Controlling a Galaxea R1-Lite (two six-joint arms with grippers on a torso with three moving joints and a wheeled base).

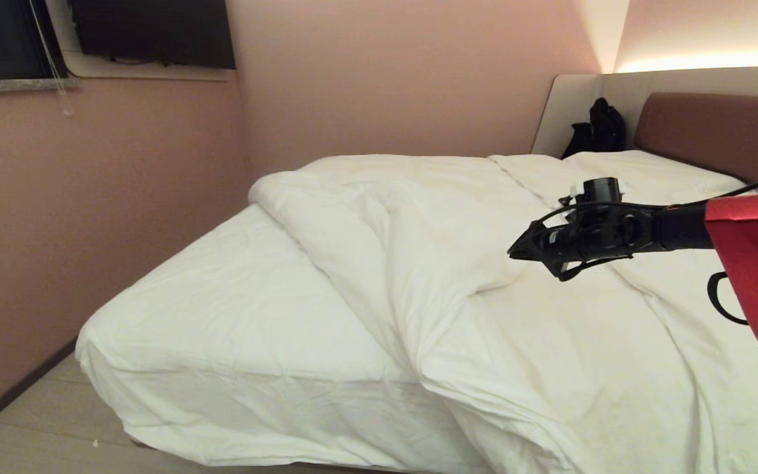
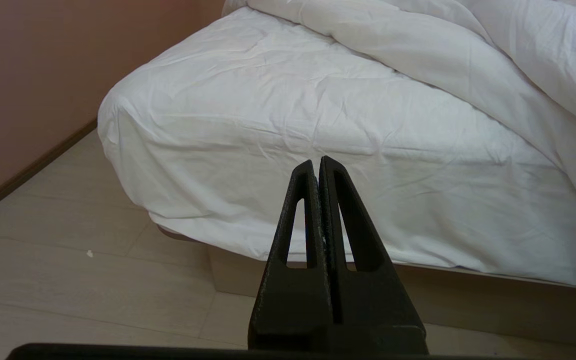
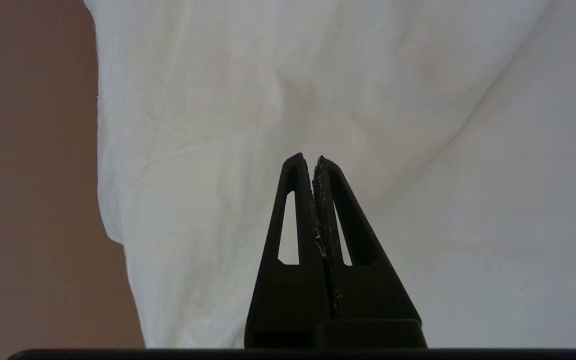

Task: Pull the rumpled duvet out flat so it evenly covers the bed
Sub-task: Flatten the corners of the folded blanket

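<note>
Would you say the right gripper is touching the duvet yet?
Cannot tell. In the head view the right gripper appears to hang above the duvet, but no gap shows plainly; in the right wrist view its shut fingers hold no fabric.

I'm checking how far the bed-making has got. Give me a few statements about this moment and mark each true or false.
1. The duvet covers the whole bed. False: it is bunched toward the headboard side, and the sheet on the side nearer the wall lies bare.
2. The right hand is over the duvet, shut and empty. True.
3. The left hand grips the sheet's edge. False: it is shut on nothing, off the bed, pointing at the mattress side.
4. A dark bag sits beside the headboard. True.
5. The pillows lie on the floor. False: none lies on the floor in view.
</note>
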